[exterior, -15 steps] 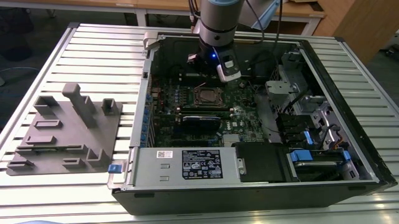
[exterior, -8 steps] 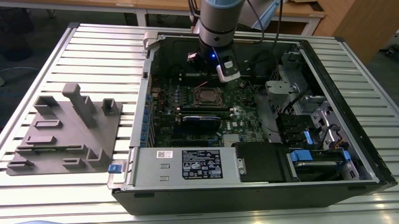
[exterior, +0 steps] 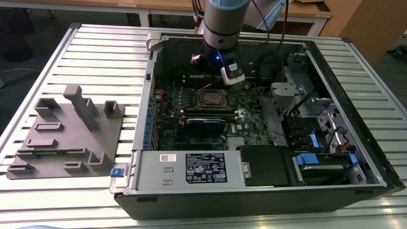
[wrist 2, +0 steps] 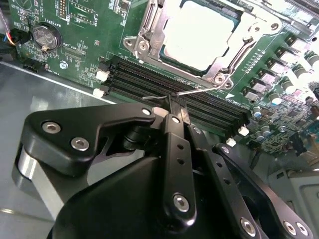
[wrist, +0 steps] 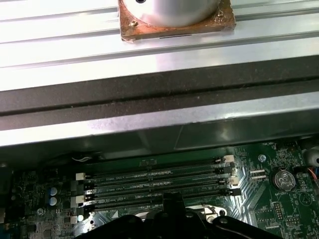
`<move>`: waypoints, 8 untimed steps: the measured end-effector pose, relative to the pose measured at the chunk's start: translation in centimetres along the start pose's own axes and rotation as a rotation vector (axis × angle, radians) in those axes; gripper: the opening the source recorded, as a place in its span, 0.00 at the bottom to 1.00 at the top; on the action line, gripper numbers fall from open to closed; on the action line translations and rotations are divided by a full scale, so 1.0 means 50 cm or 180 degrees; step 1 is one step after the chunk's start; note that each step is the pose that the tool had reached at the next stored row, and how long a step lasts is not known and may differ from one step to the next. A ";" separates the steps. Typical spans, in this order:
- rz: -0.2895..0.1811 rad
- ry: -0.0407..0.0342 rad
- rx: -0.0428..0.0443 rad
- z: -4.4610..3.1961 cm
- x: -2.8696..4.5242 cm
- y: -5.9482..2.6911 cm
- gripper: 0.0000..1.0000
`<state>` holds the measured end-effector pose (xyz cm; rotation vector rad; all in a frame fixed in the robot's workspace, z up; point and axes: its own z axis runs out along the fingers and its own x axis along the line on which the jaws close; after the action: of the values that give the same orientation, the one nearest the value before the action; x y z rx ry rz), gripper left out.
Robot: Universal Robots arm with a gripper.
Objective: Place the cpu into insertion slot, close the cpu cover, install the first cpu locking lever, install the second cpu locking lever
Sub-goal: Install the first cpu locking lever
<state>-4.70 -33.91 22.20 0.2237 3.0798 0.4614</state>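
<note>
Exterior view, setting: an open computer case [exterior: 356, 119] is laid on a slatted metal table [exterior: 102, 57], and a grey fixture tray [exterior: 64, 133] is seen at the exterior view's left.
Exterior view, arm: the arm [exterior: 219, 24] is lowered into the case, above the green motherboard [exterior: 190, 133].
Exterior view, task's thing: the insertion slot [exterior: 211, 99] is found near the middle of the board, just below the arm's wrist; a power supply [exterior: 190, 168] is mounted along the near side.
Second wrist view, cpu: the cpu [wrist 2: 199, 32] is seated in the slot, its silver top framed by the cpu cover [wrist 2: 145, 31], which is laid down flat over it.
Second wrist view, lever: a thin locking lever [wrist 2: 199, 90] is stretched out from the socket's corner over the memory slots [wrist 2: 149, 79].
Second wrist view, gripper: the gripper [wrist 2: 177, 107] is closed, its black fingers [wrist 2: 183, 112] drawn together with nothing seen between them; the tips are set right at the lever's free end, and contact cannot be confirmed.
Second wrist view, other: a coin cell [wrist 2: 45, 36] is seen on the board.
First wrist view: the memory slots, the coin cell, the case wall, and a round metal part [wrist: 174, 12] on the table are shown beyond the gripper.
</note>
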 end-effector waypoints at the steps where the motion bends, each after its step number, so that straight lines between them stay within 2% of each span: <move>1: 0.0000 0.0000 0.0000 0.001 0.000 -0.001 0.11; 8: 0.0000 0.0001 0.0001 0.004 -0.003 -0.004 0.11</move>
<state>-4.57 -34.08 21.93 0.2236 3.0800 0.4610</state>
